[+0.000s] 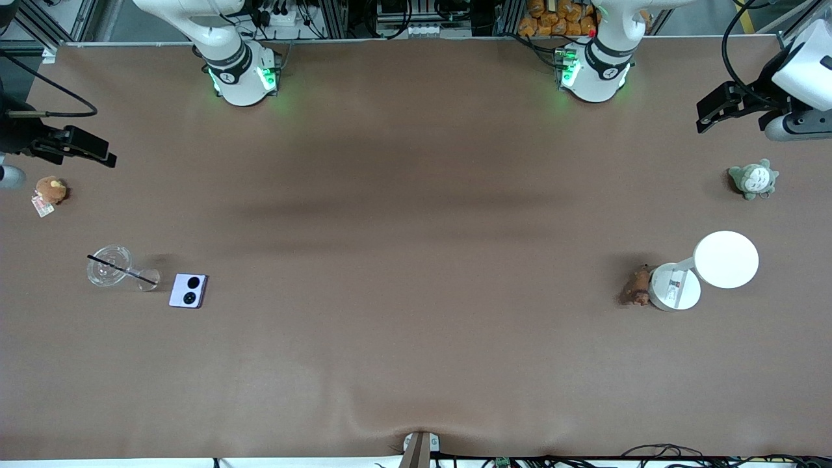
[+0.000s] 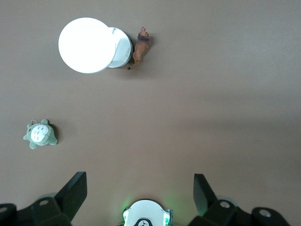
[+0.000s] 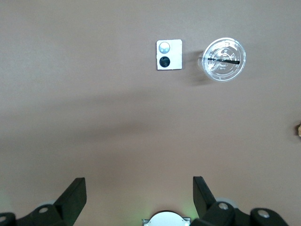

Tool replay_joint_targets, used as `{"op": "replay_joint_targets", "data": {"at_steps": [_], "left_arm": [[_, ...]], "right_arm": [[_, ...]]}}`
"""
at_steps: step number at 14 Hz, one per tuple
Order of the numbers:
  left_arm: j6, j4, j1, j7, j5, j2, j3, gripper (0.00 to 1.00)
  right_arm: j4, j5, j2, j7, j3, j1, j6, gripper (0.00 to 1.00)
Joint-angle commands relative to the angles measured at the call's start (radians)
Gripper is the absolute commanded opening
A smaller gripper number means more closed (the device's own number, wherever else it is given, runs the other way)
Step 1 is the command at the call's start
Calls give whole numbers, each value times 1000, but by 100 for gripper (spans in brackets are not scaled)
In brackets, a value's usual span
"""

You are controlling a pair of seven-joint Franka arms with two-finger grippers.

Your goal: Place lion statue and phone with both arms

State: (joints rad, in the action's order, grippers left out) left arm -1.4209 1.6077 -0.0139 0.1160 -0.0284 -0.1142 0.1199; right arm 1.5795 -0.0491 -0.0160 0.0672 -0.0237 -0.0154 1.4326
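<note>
lion statue [image 1: 636, 288] details too small, brown plush [image 3: 298, 129] cut by edge

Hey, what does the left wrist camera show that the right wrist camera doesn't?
Only the left wrist view shows the lion statue lying on the table right beside the white lamp, plus the grey-green plush apart from both. Only the right wrist view shows the phone lying flat with its camera circles up, beside the clear cup with a black straw. Both share the bare brown table and a gripper up in the air with open jaws, holding nothing: the left gripper and the right gripper.
</note>
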Motion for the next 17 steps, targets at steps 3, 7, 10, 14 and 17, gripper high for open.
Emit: {"op": "replay_joint_targets", "data": {"at_steps": [3,7,10,14,17], "left_arm": [[7,20,-24,5,16,-29,12,100],[8,17,-18,1,15,-18,18,100],[8,-21,-23,1,12,2,15,100],[20,-43,-23,4,13,13,7,100],[22,-45,-28,17,13,14,6,100]], "right_arm": [[23,17,-35,0,-88,56,5,100],[23,15,-36,-21,-107,58,5,100],[23,17,-36,-21,-107,57,6,100],[25,15,-36,-21,-107,55,8,100],[25,14,-36,-21,-107,55,11,100]]}}
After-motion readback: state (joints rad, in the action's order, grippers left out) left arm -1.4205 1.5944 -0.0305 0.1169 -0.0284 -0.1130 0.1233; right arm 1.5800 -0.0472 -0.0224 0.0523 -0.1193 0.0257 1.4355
